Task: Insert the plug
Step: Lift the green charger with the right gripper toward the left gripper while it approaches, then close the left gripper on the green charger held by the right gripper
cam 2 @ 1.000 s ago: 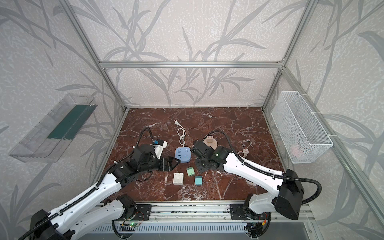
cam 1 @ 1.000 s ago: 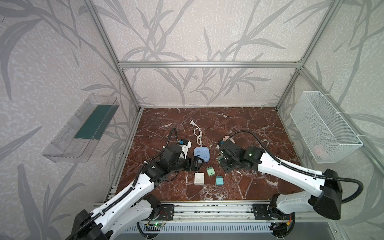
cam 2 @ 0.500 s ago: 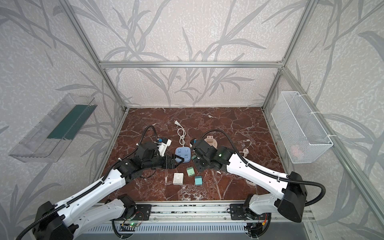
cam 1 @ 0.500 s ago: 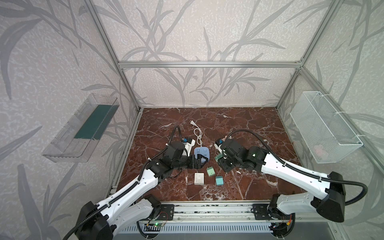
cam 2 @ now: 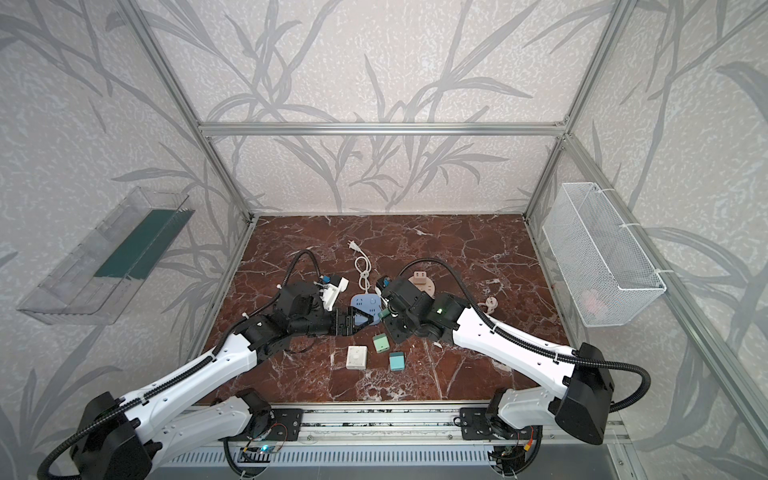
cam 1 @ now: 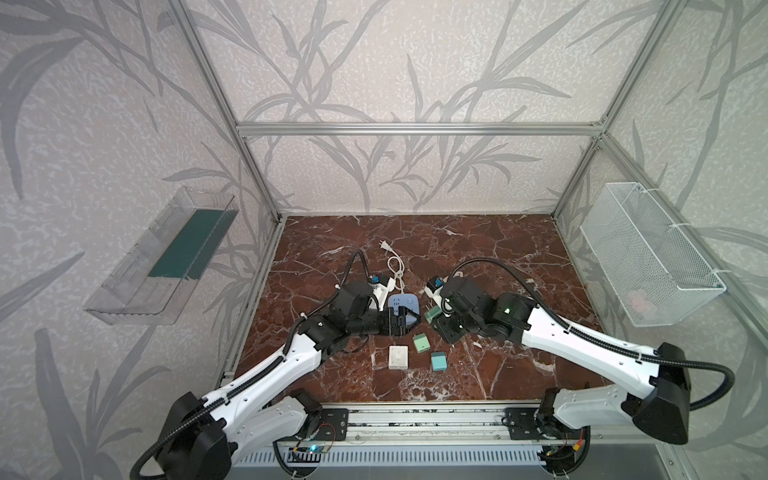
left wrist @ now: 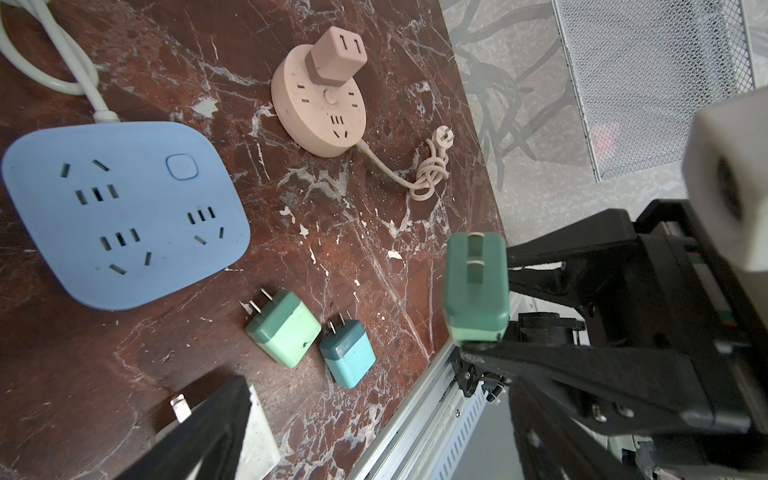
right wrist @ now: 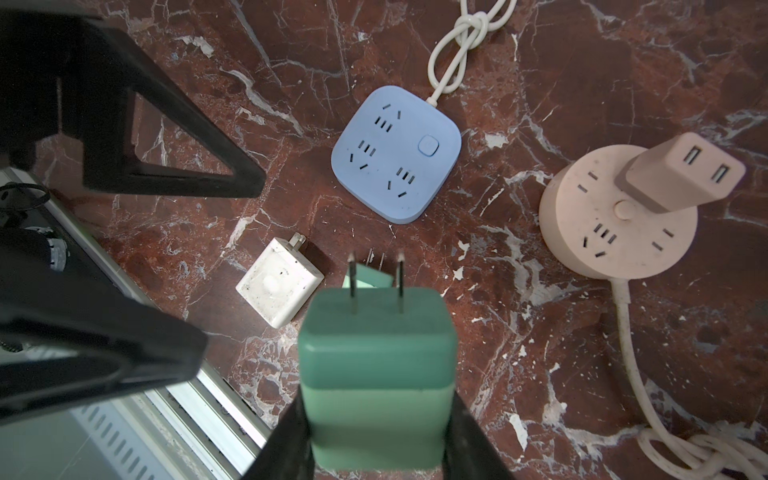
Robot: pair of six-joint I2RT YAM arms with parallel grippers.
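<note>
In both top views a blue power strip (cam 1: 400,301) lies on the red marble counter (cam 1: 478,249). The right end effector (right wrist: 376,432), at 3 o'clock from the strip, is clamped on a green plug (right wrist: 376,374), its two prongs bare. The left end effector (cam 1: 409,322) hovers with jaws spread wide at the strip's 6 o'clock edge. A white plug (right wrist: 280,286), mint plug (left wrist: 284,332) and teal plug (left wrist: 348,357) lie loose toward 6 o'clock; a pink round strip (right wrist: 590,249) sits at 2 o'clock
</note>
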